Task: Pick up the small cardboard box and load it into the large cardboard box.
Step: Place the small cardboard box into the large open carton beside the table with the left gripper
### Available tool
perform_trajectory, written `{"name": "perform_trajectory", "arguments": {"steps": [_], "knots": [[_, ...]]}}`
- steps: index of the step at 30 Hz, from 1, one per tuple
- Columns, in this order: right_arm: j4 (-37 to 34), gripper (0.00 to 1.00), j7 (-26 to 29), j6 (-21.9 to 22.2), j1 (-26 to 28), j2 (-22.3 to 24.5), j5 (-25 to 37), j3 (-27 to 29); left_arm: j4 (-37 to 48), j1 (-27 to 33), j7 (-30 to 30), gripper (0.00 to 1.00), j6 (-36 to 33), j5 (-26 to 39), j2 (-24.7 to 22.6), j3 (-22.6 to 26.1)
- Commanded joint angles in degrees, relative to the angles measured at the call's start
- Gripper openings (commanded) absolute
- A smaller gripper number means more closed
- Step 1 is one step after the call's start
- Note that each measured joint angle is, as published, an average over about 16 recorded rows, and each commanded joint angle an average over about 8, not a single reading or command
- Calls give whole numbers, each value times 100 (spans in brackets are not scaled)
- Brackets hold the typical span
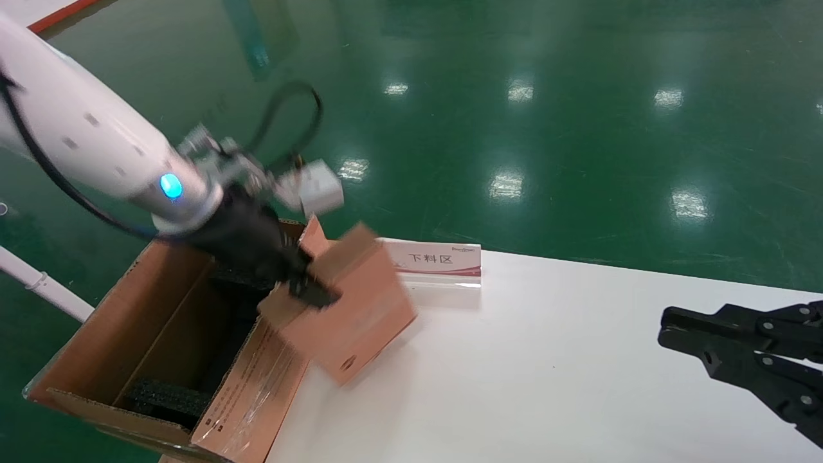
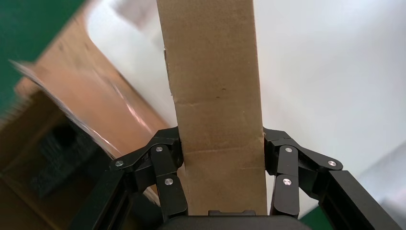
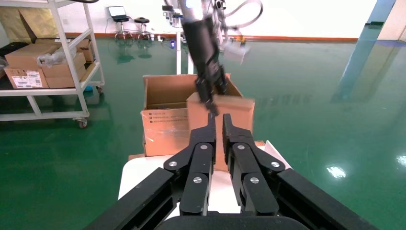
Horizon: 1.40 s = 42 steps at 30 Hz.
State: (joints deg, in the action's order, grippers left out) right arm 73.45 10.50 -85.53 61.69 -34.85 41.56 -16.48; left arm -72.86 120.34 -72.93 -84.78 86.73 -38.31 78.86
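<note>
Two end effectors show: the left end effector is clamped on the small cardboard box, held tilted above the tabletop at the edge of the large cardboard box. The right end effector, fingers pressed together, hangs over the tabletop's right side.

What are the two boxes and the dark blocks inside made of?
Small cardboard box in the left pincer: matte brown cardboard, creased. Large cardboard box: brown cardboard, glossy clear tape on its flap. Black blocks: likely foam, coarse texture.
</note>
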Motion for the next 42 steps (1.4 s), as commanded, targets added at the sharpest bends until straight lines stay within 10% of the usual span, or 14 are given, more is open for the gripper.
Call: {"name": "perform_trajectory", "arguments": {"steps": [1, 6, 20, 42], "knots": [[-1, 46, -1, 0, 1, 0, 0, -1, 70, 126, -31, 0, 52, -168, 86, -139], [-2, 100, -2, 0, 2, 1, -2, -3, 716, 673, 160, 0, -31, -445, 66, -477], [-2, 100, -4, 2, 3, 3, -5, -8, 2689, 2146, 1286, 0, -612, -22, -261, -423], [-2, 100, -8, 5, 5, 6, -10, -16, 3494, 3370, 2359, 0, -723, -271, -141, 2852]]}}
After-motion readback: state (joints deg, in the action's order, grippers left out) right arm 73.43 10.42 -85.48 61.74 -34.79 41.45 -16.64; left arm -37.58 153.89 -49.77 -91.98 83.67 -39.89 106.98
